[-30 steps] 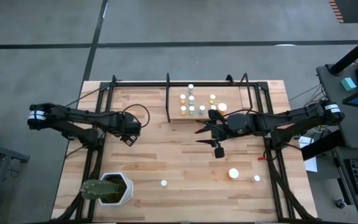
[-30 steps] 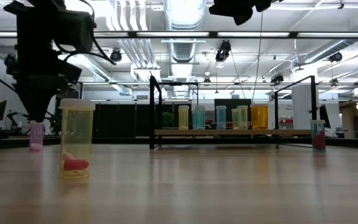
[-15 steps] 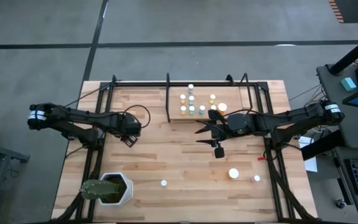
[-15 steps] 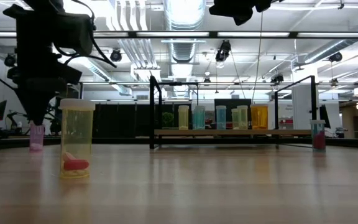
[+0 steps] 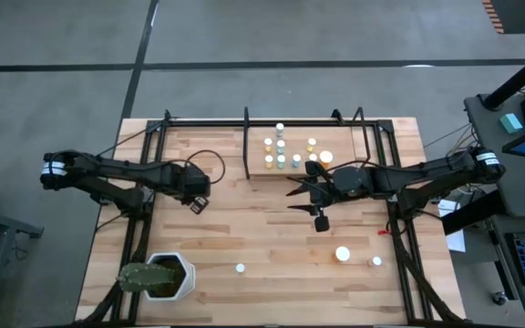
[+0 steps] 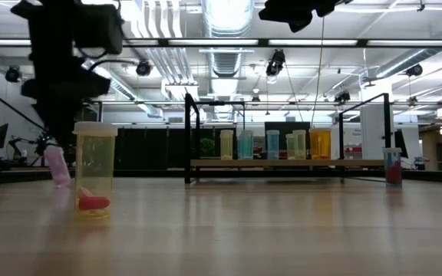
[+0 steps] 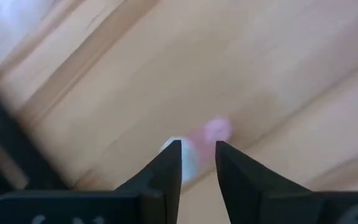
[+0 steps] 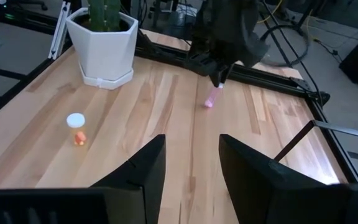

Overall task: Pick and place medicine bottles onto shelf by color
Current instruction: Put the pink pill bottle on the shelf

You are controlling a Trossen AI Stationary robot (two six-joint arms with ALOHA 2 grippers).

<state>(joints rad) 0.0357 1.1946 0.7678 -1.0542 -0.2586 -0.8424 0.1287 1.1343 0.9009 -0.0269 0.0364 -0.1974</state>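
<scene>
The left gripper hung over the left side of the table, its fingers closed narrowly on a pink medicine bottle that tilted just above the wood. The shelf at the table's far edge carried a cluster of bottles. The right gripper waited just in front of the shelf with its fingers partly open and empty. Near the front edge stood an orange bottle, a wider white-capped bottle and a white plant pot.
</scene>
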